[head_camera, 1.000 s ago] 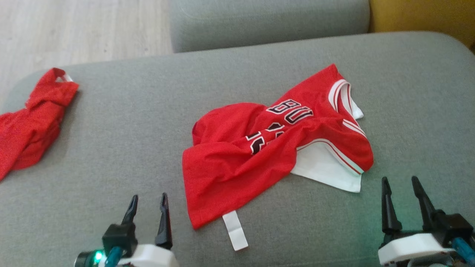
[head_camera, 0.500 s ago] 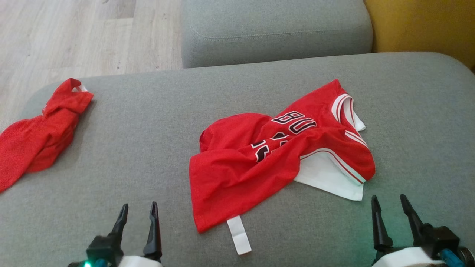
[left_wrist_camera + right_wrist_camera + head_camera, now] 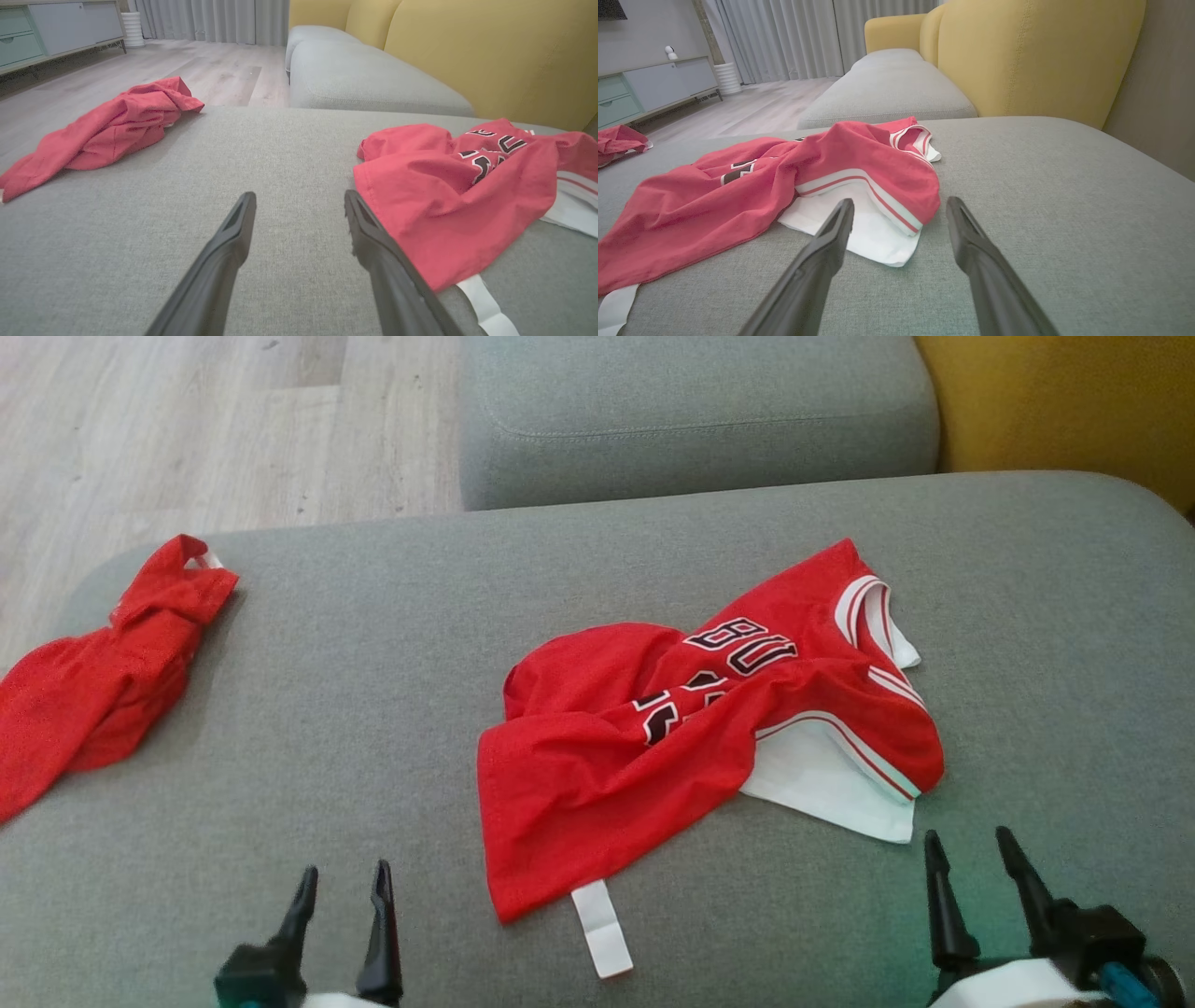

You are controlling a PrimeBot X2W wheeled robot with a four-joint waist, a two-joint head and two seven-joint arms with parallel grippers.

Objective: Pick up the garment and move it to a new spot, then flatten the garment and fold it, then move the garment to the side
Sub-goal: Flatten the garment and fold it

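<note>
Gaping left tool (image 3: 344, 870), right tool (image 3: 966, 835), seemingly empty

Red jersey (image 3: 607, 756) crumpled mid-cushion, white lining and tag showing.

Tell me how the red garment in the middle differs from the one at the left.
The middle garment shows black lettering and white striped trim; the left garment looks plain red, with a speck of white at its far end. The middle garment lies spread wide; the left garment is bunched into a narrow heap. Both are red, crumpled and lie on the grey cushion.
</note>
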